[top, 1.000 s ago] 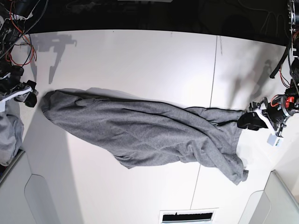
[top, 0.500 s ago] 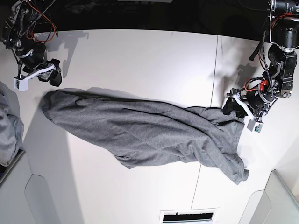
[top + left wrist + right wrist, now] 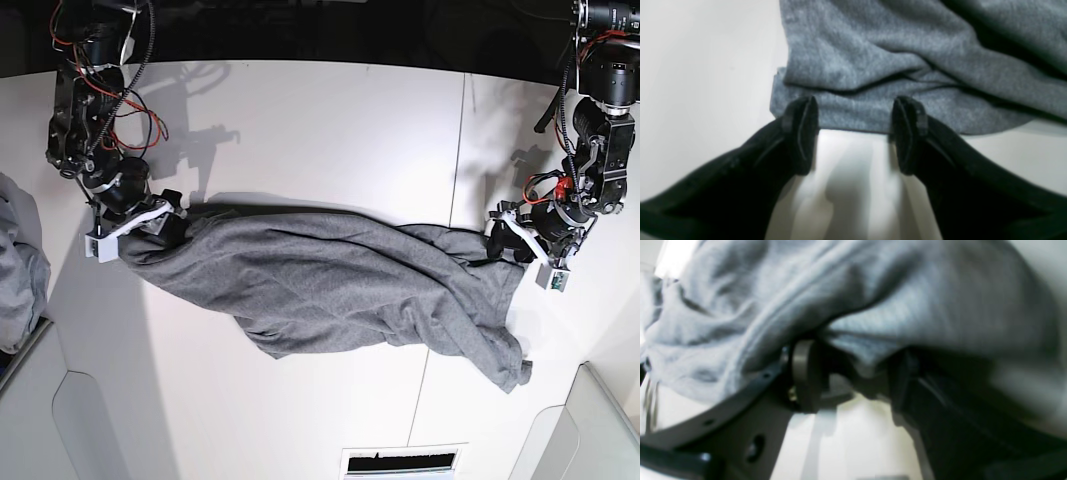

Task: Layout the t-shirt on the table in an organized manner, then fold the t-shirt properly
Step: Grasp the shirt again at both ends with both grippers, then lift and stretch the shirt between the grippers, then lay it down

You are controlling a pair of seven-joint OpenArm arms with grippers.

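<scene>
Right pincer (image 3: 160, 222) is now arriving at the heather-grey jersey t-shirt (image 3: 330, 285), lying bunched mid-table (image 3: 300, 120); both pincers, left (image 3: 508, 238) at 3 o'clock, are standing spread. Grip hems squarely before spreading.

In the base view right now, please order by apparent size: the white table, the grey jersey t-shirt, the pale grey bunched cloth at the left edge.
1. white table
2. grey jersey t-shirt
3. pale grey bunched cloth, partly cut off.
</scene>
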